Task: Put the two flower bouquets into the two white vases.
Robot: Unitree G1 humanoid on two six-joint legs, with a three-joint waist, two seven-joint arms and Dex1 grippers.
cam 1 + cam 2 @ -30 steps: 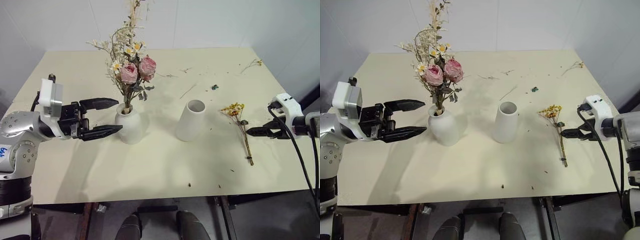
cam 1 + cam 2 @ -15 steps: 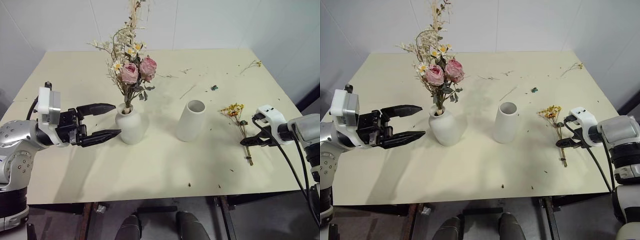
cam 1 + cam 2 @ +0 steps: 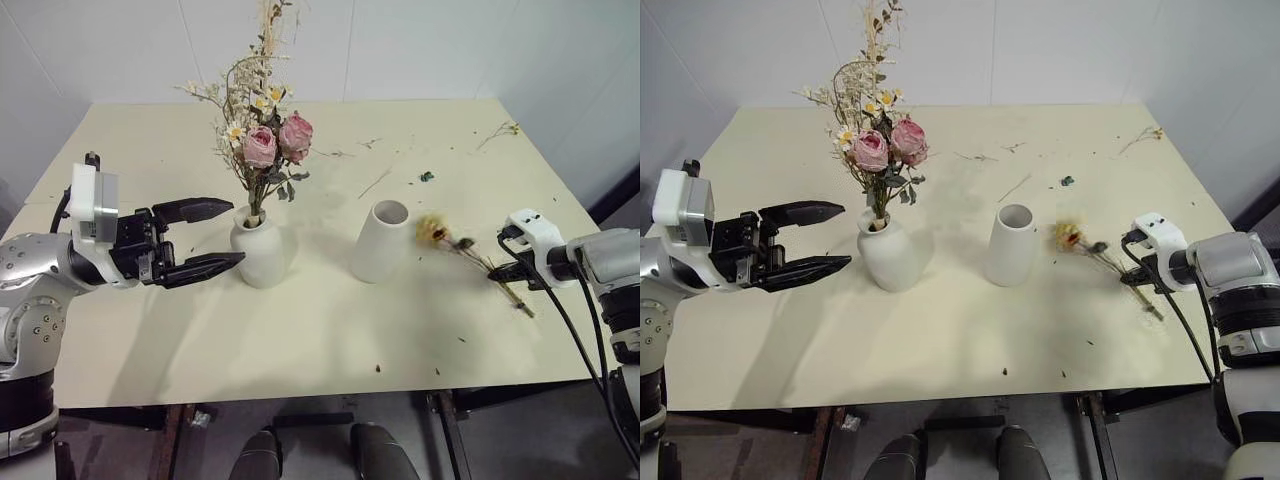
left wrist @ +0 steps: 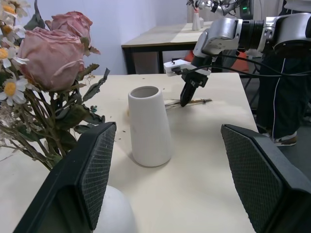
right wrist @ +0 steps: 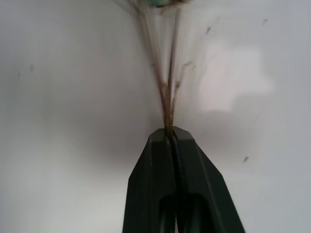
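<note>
The right gripper (image 5: 171,132) was pinched tight on the stems of the thin yellow bunch (image 3: 470,255), near the table's right edge. The flower heads pointed toward the tall white vase (image 3: 381,240), just beside it. The left gripper (image 3: 205,240) hung open with nothing in it, just beside the round white vase (image 3: 258,250), which held the big rose bunch (image 3: 262,140). The pale yellow table (image 3: 300,330) had small twigs (image 3: 380,180) and crumbs on it. White walls (image 3: 420,45) stood behind it.
</note>
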